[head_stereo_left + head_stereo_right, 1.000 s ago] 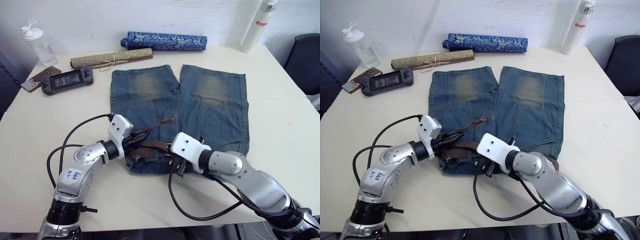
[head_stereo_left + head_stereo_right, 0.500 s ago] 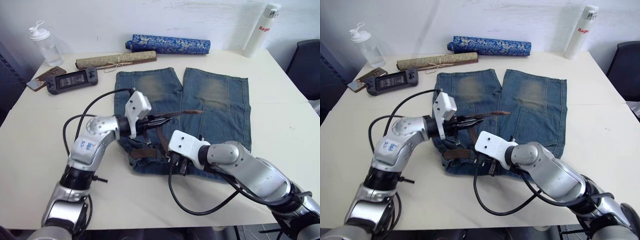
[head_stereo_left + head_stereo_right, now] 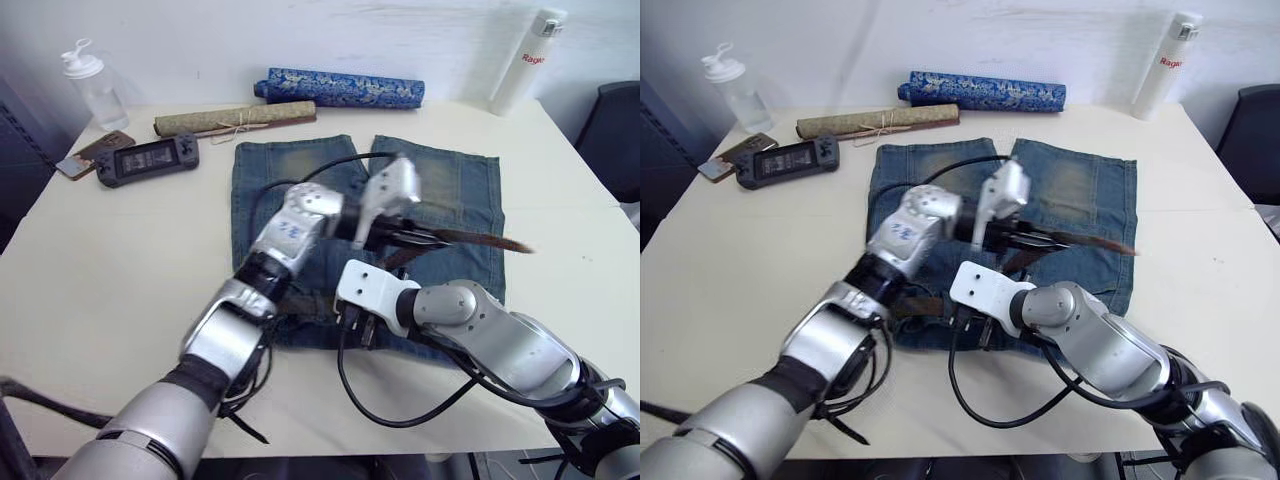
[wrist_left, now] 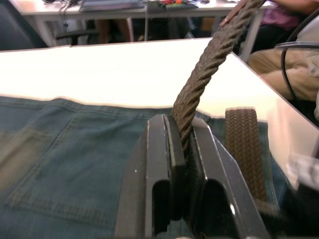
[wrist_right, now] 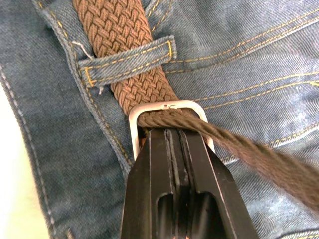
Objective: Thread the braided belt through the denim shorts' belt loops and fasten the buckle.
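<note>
At centre frame, the left end effector (image 4: pixel 182 149) pinched the belt (image 4: pixel 212 59), stretching it rightward over the shorts (image 3: pixel 455 190) to draw slack through the buckle (image 5: pixel 167 112), which the closed right end effector (image 5: pixel 177 144) pinned by a loop (image 5: pixel 127 59).

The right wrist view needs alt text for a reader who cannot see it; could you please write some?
The right gripper, shut, presses at the silver buckle of the braided belt on the denim shorts. The belt passes under a belt loop, and its free length runs out through the buckle.
</note>
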